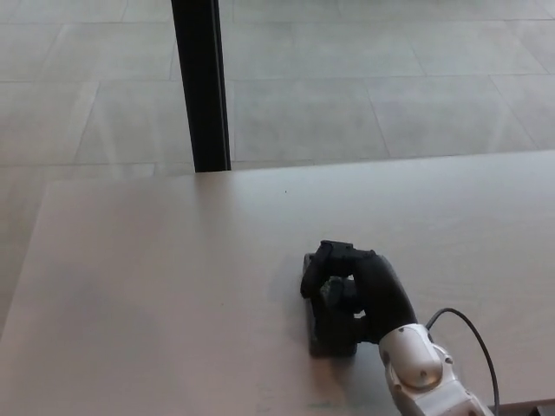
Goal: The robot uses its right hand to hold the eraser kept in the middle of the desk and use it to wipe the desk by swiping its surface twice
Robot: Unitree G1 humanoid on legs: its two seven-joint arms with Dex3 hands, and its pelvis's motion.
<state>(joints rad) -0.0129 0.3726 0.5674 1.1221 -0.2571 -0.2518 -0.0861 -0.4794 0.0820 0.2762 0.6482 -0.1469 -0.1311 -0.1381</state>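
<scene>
The right hand (351,290) sat directly on the eraser (329,329), fingers curled down around its far half but not yet gripping it. The eraser lay flat on the desk (156,286), right of centre near the front edge, long axis running near-to-far. The left hand was not visible.

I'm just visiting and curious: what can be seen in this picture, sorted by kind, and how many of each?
Robot hands: 1, the right hand, black, over the eraser
Erasers: 1, the dark eraser lying on the desk
Desks: 1, the pale desk
Black posts: 1, the post behind the desk
Cables: 1, the cable by the wrist
Total: 5
</scene>
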